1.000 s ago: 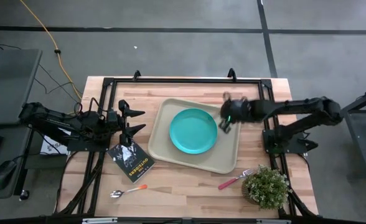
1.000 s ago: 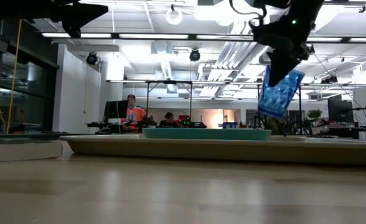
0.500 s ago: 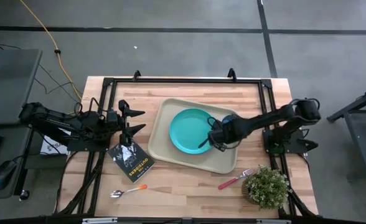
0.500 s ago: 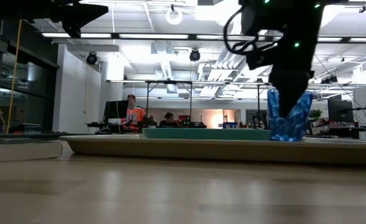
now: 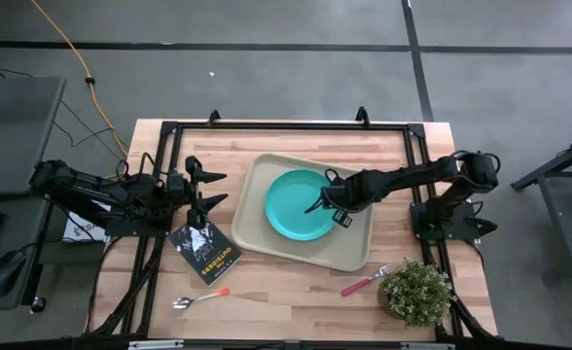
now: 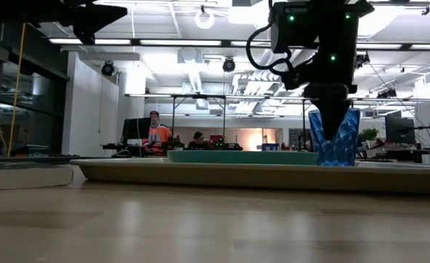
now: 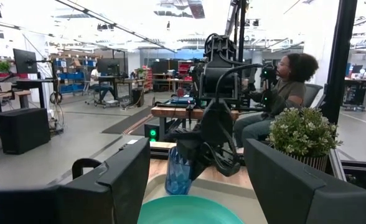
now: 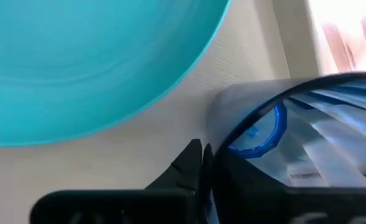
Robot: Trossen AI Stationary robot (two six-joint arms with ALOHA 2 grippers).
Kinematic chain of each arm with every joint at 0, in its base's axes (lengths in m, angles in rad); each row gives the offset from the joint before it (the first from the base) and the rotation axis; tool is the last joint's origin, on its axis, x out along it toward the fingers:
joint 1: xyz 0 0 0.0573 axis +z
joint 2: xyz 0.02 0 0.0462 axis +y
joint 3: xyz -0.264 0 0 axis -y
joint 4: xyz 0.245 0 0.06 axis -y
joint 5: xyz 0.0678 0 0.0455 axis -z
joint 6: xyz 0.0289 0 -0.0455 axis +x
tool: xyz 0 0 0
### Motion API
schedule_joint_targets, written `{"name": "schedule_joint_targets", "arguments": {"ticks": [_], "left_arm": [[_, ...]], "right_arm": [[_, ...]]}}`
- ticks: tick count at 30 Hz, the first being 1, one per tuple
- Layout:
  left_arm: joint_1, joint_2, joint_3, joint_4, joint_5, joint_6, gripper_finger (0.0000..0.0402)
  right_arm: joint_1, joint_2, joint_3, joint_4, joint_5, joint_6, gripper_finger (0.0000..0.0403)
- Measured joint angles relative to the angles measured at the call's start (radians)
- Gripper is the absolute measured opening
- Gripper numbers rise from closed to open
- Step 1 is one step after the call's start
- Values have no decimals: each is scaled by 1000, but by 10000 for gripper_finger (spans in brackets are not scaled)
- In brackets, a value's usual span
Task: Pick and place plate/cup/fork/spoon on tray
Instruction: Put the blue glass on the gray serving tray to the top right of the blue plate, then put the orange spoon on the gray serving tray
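The blue translucent cup (image 6: 336, 140) stands upright by its base on the beige tray (image 5: 354, 255), at the right edge of the teal plate (image 5: 301, 204), which lies flat in the tray. My right gripper (image 5: 339, 211) is over the cup and shut on its wall. My left gripper (image 5: 211, 190) is open and empty over the table left of the tray. The fork (image 5: 367, 282) lies on the table near the tray's near right corner. The spoon (image 5: 200, 297) lies near the table's near edge. My right gripper holds the cup by its wall near the rim (image 8: 223, 134), on the side toward the plate, one finger (image 8: 189, 163) outside and one inside. The fingers come from above, pointing down into the cup (image 6: 332, 124). The cup stands upright, its base on the tray.
A dark book (image 5: 204, 250) lies on the table left of the tray's near corner. A potted plant (image 5: 417, 292) stands at the near right corner, next to the fork. Bare tray floor shows near the plate (image 5: 305, 248).
My right gripper has gone from above the tray's far right part down and toward the near left, then a little back toward the far edge. The cup, which hung tilted and clear of the tray, now stands upright on it beside the plate.
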Motion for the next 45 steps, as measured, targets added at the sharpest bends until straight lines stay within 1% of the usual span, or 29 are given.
{"name": "schedule_joint_targets", "arguments": {"ticks": [3, 7, 12, 16, 24, 29, 33, 37, 41, 45], "left_arm": [[0, 0, 0, 0, -2, 0, 241], [0, 0, 0, 0, -2, -1, 241], [0, 0, 0, 0, -2, -2, 241], [0, 0, 0, 0, -2, -2, 241], [0, 0, 0, 0, -2, 0, 241], [0, 0, 0, -17, 2, 1, 241], [0, 0, 0, -34, -1, 1, 241], [0, 0, 0, -37, -4, 1, 241], [0, 0, 0, -38, -6, -2, 241], [0, 0, 0, -39, -6, -22, 241]], "right_arm": [[-8, 1, -1, 0, -12, 5, 30], [-17, -4, -4, 0, -53, 3, 70], [-19, -45, -4, -4, -45, 1, 129], [-19, -89, -4, -11, 2, 0, 157], [-22, -178, -4, -34, 47, -21, 162], [5, -315, -4, -37, 149, -34, 162], [70, -451, -4, -32, 205, -28, 162], [176, -558, -4, -3, 320, 0, 162], [280, -608, -4, 29, 435, 8, 162], [339, -613, -4, 51, 498, 3, 162]]}}
